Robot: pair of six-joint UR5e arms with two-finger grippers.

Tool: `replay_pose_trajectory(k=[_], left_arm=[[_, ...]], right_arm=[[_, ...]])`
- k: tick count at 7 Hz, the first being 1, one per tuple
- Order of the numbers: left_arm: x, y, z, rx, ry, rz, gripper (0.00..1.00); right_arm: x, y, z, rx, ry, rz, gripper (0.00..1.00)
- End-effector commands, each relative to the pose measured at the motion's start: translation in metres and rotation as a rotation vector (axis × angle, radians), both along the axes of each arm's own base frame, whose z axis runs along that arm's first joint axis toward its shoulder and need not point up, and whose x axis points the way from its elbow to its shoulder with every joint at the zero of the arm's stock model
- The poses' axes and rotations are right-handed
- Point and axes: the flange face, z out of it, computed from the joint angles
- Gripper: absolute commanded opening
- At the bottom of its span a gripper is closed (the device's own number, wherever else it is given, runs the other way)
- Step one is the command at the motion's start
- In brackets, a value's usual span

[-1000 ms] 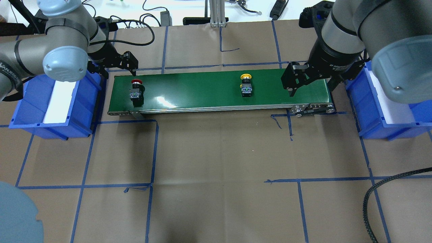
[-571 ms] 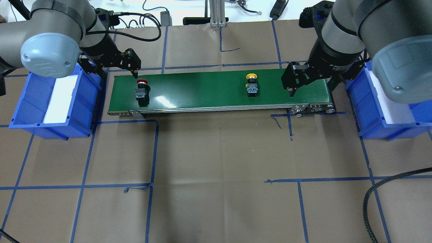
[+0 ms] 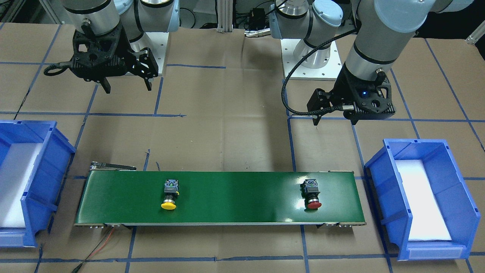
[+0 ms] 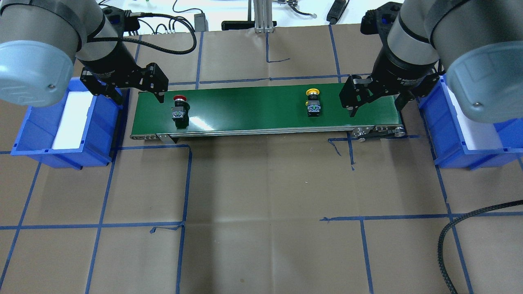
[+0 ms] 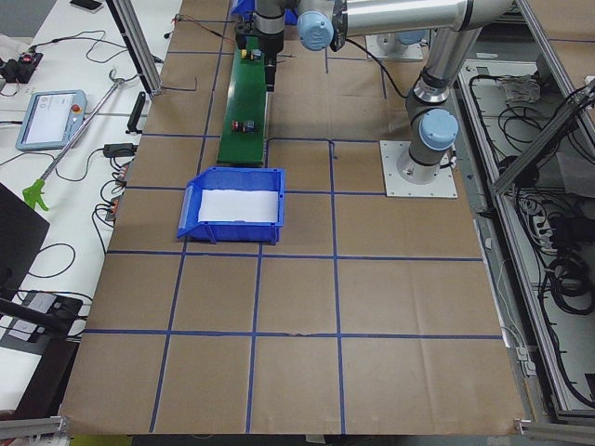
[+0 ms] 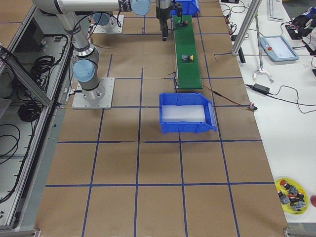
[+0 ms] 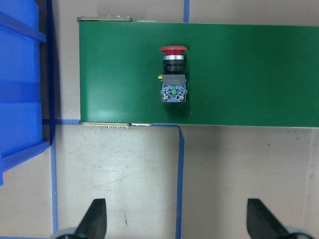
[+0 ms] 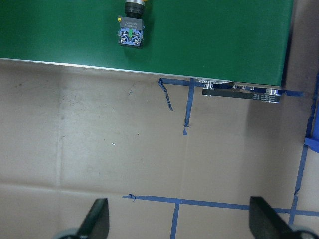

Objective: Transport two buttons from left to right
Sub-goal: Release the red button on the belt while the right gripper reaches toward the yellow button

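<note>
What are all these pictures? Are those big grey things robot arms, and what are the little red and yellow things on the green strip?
Yes, two grey robot arms, each ending in a black two-finger hand. The pictures show one moment from several cameras: above, facing the robot, both table ends, and each wrist. On the brown paper-covered table lies a long green conveyor belt. On it lie a red-capped push button near the left hand and a yellow-capped push button near the right hand. A blue plastic bin stands at each end. Both hands are open, holding nothing.
</note>
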Motion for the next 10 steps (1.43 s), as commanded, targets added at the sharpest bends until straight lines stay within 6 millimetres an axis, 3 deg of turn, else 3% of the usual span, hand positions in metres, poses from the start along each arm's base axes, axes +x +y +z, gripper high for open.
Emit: replay_pose_trajectory(k=[1, 2, 3, 5, 7, 10], left_arm=[[0.005, 0.003, 0.012, 0.03, 0.0, 0.007, 1.0], [0.005, 0.003, 0.013, 0.03, -0.001, 0.008, 1.0], [0.004, 0.003, 0.014, 0.028, 0.003, 0.007, 1.0], [0.003, 0.003, 0.013, 0.023, 0.009, 0.004, 1.0], [0.003, 0.002, 0.013, 0.022, 0.006, 0.004, 1.0], [0.003, 0.002, 0.013, 0.022, 0.0, 0.004, 1.0]], right_arm=[[-0.002, -0.038, -0.036, -0.002, -0.001, -0.007, 0.99], [-0.003, -0.066, -0.044, -0.11, -0.005, -0.013, 0.99], [-0.002, -0.078, -0.056, -0.122, -0.007, -0.013, 0.99], [-0.002, -0.114, -0.096, -0.17, 0.006, -0.013, 1.0], [-0.001, -0.134, -0.145, -0.095, 0.005, -0.012, 1.0], [-0.012, -0.162, -0.19, -0.065, -0.005, -0.039, 0.99]])
